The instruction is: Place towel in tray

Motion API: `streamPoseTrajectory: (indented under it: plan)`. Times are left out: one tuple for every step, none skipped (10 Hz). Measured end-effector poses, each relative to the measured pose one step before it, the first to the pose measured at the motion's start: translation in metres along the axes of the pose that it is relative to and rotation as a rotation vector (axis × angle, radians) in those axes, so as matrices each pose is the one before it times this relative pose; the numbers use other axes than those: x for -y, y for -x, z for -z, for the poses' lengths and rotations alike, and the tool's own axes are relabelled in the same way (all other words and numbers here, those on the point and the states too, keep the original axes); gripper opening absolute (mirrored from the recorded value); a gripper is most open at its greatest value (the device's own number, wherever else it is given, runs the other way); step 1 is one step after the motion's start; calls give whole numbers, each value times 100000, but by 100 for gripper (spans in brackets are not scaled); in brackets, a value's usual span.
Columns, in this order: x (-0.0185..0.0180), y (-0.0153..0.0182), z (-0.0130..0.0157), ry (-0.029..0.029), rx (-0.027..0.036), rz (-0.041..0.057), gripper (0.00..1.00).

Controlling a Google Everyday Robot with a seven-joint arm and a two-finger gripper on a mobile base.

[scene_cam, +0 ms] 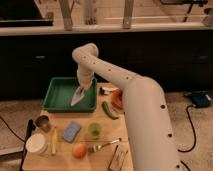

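We see the white arm (137,107) as the biggest shape, sweeping from the near right up and over to the far left of the wooden table (62,120). Next comes the green tray (59,86), sitting at the table's far left end. Over its right half hangs the pale towel (78,95), drooping in a point with its lower tip down at the tray floor. Its top is at the gripper (84,85), whose fingers are opening to let go of the cloth just above the tray's right side. On the near part of the table lie smaller things: a white bowl (36,143) at the left, a blue sponge (71,131), a green cup (93,131), a long green vegetable (109,110) just right of the tray, a fork (104,145) and an orange fruit (79,150).
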Motion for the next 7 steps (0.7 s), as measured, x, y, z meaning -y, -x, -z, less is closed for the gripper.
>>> streamPoseTrajectory:
  plan:
    - [65, -108, -166, -309, 310, -302, 48]
    - [36, -104, -137, -319, 308, -359, 54]
    - [-3, -124, -59, -217, 125, -330, 62]
    - [14, -151, -118, -384, 302, -530, 71]
    - [3, -95, -91, -203, 171, -243, 72]
    - [-36, -175, -112, -266, 143, -371, 77]
    - [-5, -177, -147, -681, 109, -479, 76]
